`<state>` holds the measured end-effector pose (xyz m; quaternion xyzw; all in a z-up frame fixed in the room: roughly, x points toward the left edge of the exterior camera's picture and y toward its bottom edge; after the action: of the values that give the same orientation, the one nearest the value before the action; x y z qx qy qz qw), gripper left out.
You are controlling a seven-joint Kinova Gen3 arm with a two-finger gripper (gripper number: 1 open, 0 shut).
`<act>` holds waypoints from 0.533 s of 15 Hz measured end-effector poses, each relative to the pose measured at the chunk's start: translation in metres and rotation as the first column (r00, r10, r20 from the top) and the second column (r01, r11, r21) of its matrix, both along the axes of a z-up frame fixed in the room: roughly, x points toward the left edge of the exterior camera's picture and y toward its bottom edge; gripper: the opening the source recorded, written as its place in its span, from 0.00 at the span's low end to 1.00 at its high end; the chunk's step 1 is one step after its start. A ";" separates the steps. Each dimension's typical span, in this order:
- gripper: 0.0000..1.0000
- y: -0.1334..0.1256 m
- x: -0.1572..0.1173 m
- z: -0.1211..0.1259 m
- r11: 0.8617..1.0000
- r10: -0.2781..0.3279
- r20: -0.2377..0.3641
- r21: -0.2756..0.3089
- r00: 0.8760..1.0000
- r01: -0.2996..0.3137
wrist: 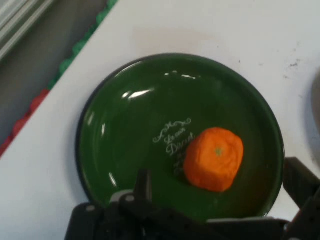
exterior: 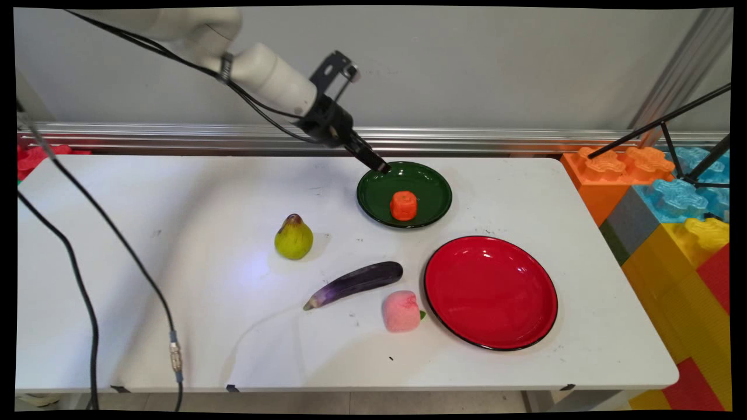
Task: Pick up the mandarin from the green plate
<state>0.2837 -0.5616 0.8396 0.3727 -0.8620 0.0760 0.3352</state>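
An orange toy fruit (exterior: 403,205) (wrist: 214,159) lies on the small green plate (exterior: 432,181) (wrist: 120,140), just in front of the plate's centre. My gripper (exterior: 373,160) (wrist: 218,170) hangs over the plate's far left rim, tilted down toward it. It is open: in the hand view one finger (wrist: 143,182) stands left of the orange and the other (wrist: 299,179) right of it. Nothing is held, and the orange rests on the plate apart from both fingers.
A larger red plate (exterior: 490,291) sits nearer the front right. A purple eggplant (exterior: 356,283), a pink peach (exterior: 401,311) and a green pear (exterior: 293,237) lie on the white table (exterior: 146,291). Coloured foam blocks (exterior: 671,221) and a tripod leg (exterior: 659,125) stand at the right.
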 end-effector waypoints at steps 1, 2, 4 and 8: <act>1.00 -0.002 -0.004 -0.007 1.000 -0.003 -0.002 0.003 1.000 0.003; 1.00 -0.004 -0.009 -0.014 1.000 -0.011 -0.004 0.006 1.000 0.011; 1.00 -0.006 -0.014 -0.030 1.000 -0.028 -0.004 0.010 1.000 0.028; 1.00 -0.009 -0.022 -0.056 0.998 -0.058 -0.008 0.015 0.998 0.058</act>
<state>0.2614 -0.5708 0.7833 0.3503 -0.8716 0.0583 0.3378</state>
